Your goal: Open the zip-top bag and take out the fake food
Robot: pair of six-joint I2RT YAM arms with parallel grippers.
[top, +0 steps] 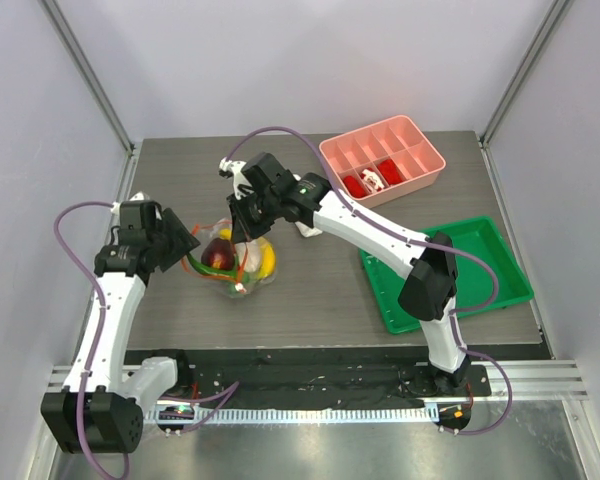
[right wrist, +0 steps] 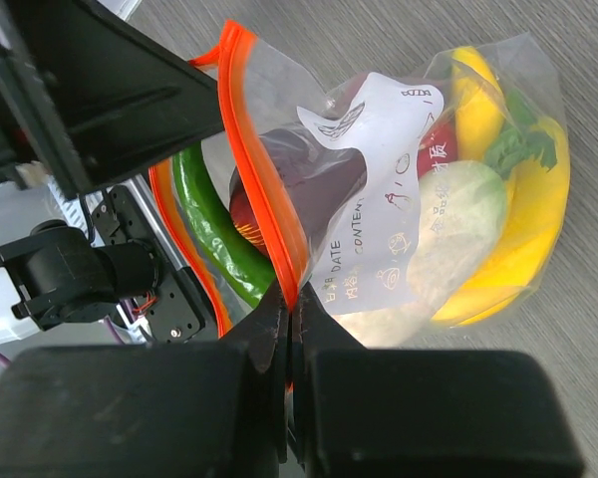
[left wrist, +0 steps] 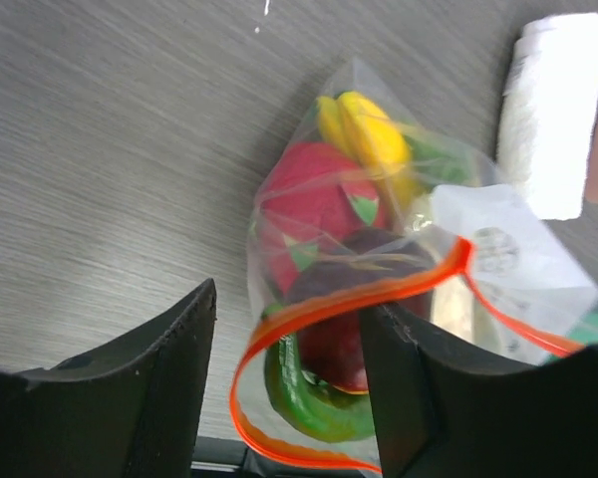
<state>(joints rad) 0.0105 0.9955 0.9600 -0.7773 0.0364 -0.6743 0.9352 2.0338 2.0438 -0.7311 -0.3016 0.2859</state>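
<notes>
Right gripper [right wrist: 291, 304] clamps the zip strip [right wrist: 264, 164]; left gripper [left wrist: 287, 309] gapes around the other lip. Zip-top bag [top: 242, 278] — likely limp, slippery — sits between them, fake food [right wrist: 498, 214] inside; grip the stiffer strip.

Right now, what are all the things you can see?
zip-top bag: one, clear with orange-red zip strip, left side of the table.
fake food: five, pink-red dragon fruit, yellow banana, dark red fruit, white vegetable, green pepper, inside the bag.
divided tray: one, pink, far right, red-and-white pieces in it.
flat tray: one, green, near right.
towel: one, white, rolled, beside the bag.
table: one, grey, underneath.
left pincer: one, black, open at the bag's mouth.
right pincer: one, black, shut on the zip strip.
</notes>
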